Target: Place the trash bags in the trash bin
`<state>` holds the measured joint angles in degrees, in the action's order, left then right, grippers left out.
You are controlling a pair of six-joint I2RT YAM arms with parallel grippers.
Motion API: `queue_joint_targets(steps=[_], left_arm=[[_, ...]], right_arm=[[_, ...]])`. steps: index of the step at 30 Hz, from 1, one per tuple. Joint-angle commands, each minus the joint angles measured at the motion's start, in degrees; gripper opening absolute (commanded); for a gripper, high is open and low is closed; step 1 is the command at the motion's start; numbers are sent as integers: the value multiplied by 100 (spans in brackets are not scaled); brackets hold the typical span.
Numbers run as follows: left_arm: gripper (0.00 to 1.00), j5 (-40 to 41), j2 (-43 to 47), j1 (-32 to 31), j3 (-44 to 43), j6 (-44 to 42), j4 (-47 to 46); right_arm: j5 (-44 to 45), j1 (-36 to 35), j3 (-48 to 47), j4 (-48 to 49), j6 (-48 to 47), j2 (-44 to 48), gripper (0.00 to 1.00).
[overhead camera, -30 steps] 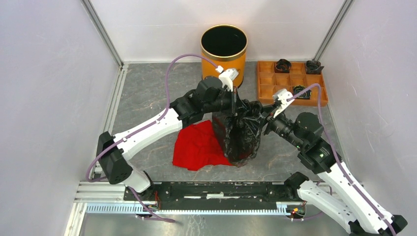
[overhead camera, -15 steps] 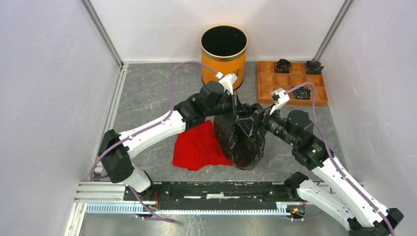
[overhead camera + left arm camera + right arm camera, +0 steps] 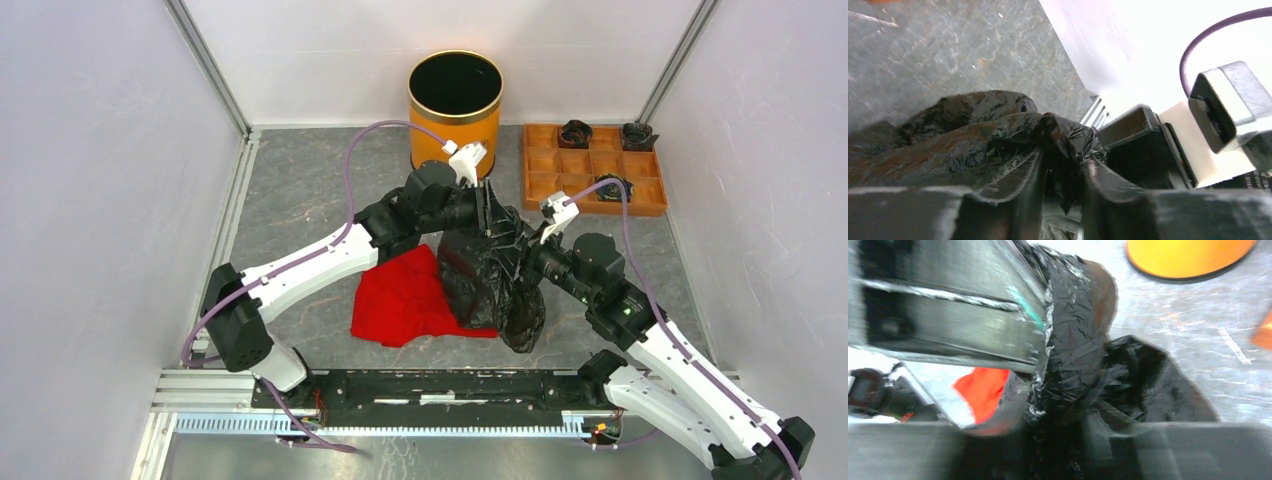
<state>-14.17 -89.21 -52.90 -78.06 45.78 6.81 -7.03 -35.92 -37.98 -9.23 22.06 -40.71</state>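
even bright light; wrist views blurred, glare.

The trash bag [image 3: 492, 282] lies centre — cloth [image 3: 405, 300] at its left, trash bin [image 3: 442, 140] behind, tray [image 3: 560, 186] behind-right.

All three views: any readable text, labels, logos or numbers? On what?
Nothing can be quoted.
Left wrist view: a line of small white print on a dark part at the right edge, cut off and too small to read.
Top view: no legible mark on the trash bin, trash bag or tray.
Right wrist view: blurred, no text seen.
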Motion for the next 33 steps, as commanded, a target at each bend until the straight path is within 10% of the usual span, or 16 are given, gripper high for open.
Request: queue_joint_targets(steps=[1,4,8,16,28,33], left_arm=[[51,132,192,-16,-622,-493,395],[85,1476,574,9,-876,-1115,1474],[99,2880,1062,435,-903,-1395,2284],[99,1836,604,2801,-1376,-1034,1989],[95,2745,-3057,3015,-5440,-1595,1992],[89,3452,-3516,2936,-5611,-1916,1776]], right_arm=[[1175,-13,240,236,-281,325,1],[1894,-24,392,14,-466,658,1],[2305,-20,742,-94,-711,1407,0],[2476,-22,985,-571,-1322,2471,0],[2926,-19,824,-1095,-1429,2947,0],[3001,-16,706,-1190,-1556,2897,0]])
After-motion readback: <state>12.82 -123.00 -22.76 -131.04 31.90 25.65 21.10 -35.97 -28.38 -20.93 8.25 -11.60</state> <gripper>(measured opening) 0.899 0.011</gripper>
